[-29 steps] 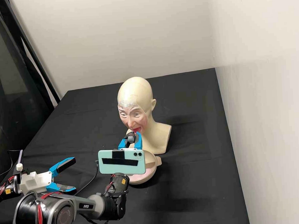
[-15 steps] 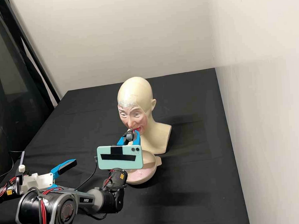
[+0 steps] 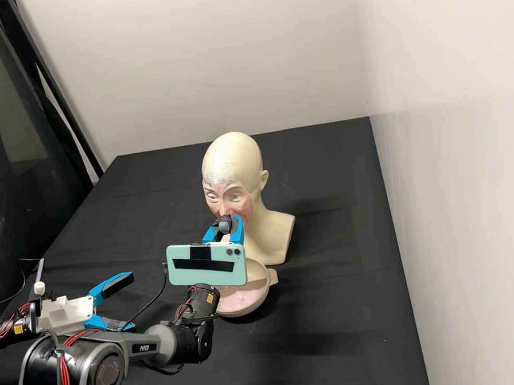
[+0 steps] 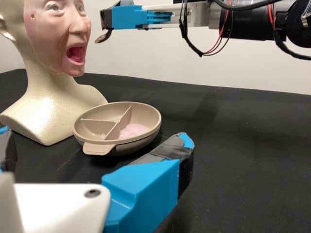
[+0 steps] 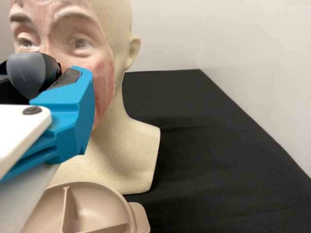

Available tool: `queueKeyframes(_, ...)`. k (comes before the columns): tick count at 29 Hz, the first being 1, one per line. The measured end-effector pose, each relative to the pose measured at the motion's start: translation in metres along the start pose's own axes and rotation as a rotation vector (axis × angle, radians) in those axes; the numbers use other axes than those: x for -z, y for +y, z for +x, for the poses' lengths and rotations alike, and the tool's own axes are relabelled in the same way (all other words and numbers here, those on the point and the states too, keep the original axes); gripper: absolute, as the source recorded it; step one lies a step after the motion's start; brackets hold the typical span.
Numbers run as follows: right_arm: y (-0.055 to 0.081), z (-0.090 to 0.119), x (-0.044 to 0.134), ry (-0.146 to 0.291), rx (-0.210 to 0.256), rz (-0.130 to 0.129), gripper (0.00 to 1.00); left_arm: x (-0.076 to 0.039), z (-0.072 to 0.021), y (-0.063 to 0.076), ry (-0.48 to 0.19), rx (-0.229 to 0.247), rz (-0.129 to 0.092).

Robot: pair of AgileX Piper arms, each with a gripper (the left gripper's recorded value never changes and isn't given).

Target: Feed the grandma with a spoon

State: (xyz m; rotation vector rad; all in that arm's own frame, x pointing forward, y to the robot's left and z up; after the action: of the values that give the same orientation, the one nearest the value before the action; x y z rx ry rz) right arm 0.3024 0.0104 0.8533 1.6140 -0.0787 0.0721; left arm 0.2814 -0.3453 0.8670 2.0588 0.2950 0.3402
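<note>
At frame centre, right gripper [image 3: 224, 233] jaws are clamping spoon [image 5: 28, 73] near grandma [image 3: 233, 171] mouth; needs level, slow entry. Left gripper [image 3: 125, 301] jaws apart.

Dark grey arms [image 3: 161, 347] trail red and black cables [image 3: 67, 376]; white housings [image 3: 65, 313] carry bright blue jaws.

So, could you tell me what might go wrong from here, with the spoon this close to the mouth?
1. In the left wrist view the tip of the spoon sits higher than the open mouth, so a straight push may strike the face instead.
2. The mannequin head looks unfixed on the bench; a shove from the right end effector could tip it onto the bowl beside it.
</note>
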Motion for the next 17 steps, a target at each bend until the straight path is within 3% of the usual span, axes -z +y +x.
queueKeyframes(8,0.0,0.0,0.0,-0.001,0.001,0.0,0.0,0.0,0.0,0.0,0.0,0.0,0.0)
queueKeyframes(17,-0.012,0.0,0.01,0.026,0.044,0.004,0.0,0.0,0.0,0.0,0.0,0.0,0.0)
